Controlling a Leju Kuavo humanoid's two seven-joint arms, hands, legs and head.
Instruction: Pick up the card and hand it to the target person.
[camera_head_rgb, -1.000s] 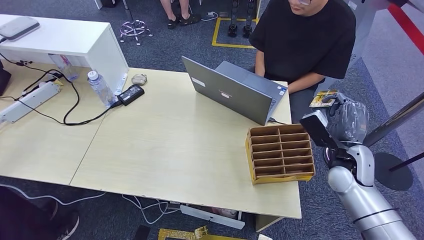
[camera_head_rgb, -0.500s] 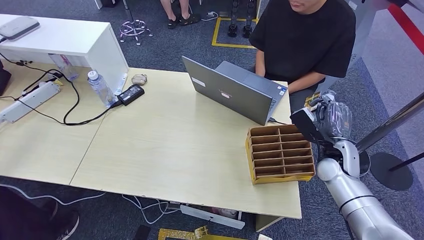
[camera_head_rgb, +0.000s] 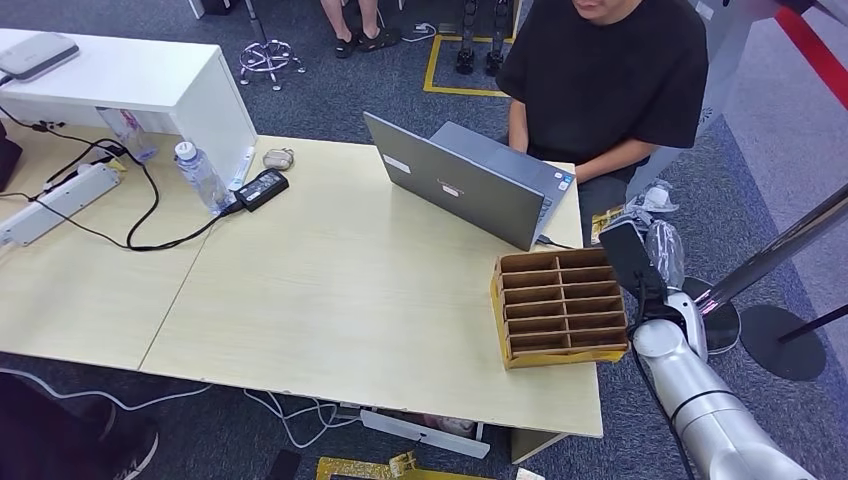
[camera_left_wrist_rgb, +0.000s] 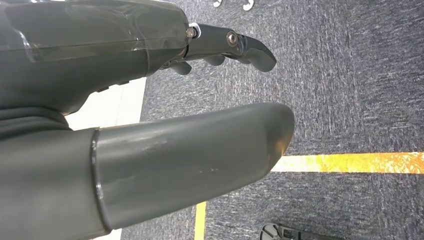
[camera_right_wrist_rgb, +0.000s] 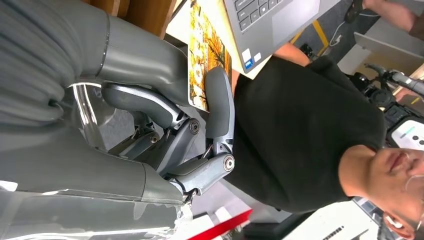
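One laptop (camera_head_rgb: 470, 180), one card (camera_right_wrist_rgb: 205, 55), two bottles (camera_head_rgb: 200, 175), one organizer (camera_head_rgb: 560, 305).

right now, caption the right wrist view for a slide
Right hand pinching a yellow patterned card beside the laptop, facing the person in a black shirt.

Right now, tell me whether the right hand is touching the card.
Touching. The right wrist view shows the right hand pinching the card: its thumb presses one face and a finger lies flat against the printed face.

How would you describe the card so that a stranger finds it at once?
Start at the open laptop on the pale table. Just past the table's corner beside it, the right robot hand pinches the card, flat with a yellow-and-brown pattern.
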